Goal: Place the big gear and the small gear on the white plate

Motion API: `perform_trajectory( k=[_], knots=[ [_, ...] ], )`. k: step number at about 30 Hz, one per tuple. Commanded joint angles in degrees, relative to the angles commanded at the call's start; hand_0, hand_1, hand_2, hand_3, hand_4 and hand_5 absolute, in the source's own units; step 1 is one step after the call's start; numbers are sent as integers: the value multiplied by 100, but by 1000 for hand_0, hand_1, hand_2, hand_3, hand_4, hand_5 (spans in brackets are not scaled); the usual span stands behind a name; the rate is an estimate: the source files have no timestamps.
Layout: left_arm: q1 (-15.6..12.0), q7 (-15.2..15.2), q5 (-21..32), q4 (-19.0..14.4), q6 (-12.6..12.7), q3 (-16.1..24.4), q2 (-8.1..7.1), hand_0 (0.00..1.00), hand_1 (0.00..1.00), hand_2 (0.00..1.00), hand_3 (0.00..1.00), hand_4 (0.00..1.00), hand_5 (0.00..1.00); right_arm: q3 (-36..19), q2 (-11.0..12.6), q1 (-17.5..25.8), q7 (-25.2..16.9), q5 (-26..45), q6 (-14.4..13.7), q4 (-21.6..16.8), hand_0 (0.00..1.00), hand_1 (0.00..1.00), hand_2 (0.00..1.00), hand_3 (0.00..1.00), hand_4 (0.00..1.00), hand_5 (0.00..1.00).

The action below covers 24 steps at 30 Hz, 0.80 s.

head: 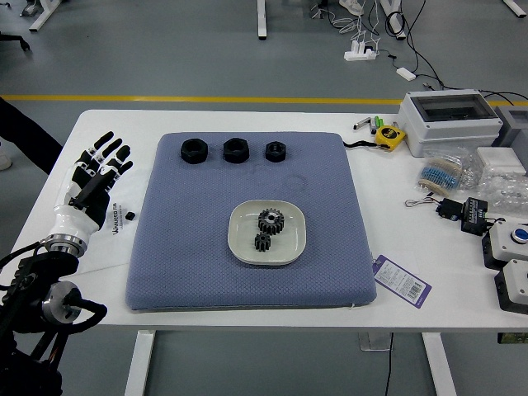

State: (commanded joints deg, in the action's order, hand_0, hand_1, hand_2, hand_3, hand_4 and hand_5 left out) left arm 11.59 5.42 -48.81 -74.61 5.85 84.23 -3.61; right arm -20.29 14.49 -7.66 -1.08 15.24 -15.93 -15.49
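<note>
Lying beyond plate w/ gears: 3 blk pcs.

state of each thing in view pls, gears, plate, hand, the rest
big gear: flat on the plate
small gear: on the plate, beside the big gear
white plate: upright, holding both gears
left robot hand: open, empty
blue-grey mat: spread flat
purple-and-white tag: lying flat

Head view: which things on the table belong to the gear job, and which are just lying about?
Part of the job:
- big gear
- small gear
- white plate, holding both
- left robot hand, open beside the mat

Just lying about:
- three black pieces
- yellow tape measure
- purple-edged tag
- windowed box
</note>
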Motion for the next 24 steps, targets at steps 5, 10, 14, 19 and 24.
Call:
perform_trajectory(
  k=[5,10,14,19,24],
  knots=[
    [-45,36,-13,-7,-13,74,13,823,821,879,825,895,210,17,6,-16,-8,31,6,0,652,657,728,574,835,678],
    [-65,53,-35,-20,-32,97,48,828,820,884,827,895,204,30,9,-36,-14,51,11,1,652,657,728,574,835,678],
    [-59,-14,-66,-15,-166,123,65,830,821,879,823,894,190,33,13,-55,-15,59,18,1,651,657,728,574,835,679],
    [-66,-61,-137,-17,-302,162,91,845,866,891,829,900,258,18,15,-67,-2,23,20,2,651,657,728,574,834,677],
    [-84,-76,-261,5,-431,219,112,864,886,926,841,911,483,4,12,-69,10,-3,16,2,652,657,728,574,835,678]
  ],
)
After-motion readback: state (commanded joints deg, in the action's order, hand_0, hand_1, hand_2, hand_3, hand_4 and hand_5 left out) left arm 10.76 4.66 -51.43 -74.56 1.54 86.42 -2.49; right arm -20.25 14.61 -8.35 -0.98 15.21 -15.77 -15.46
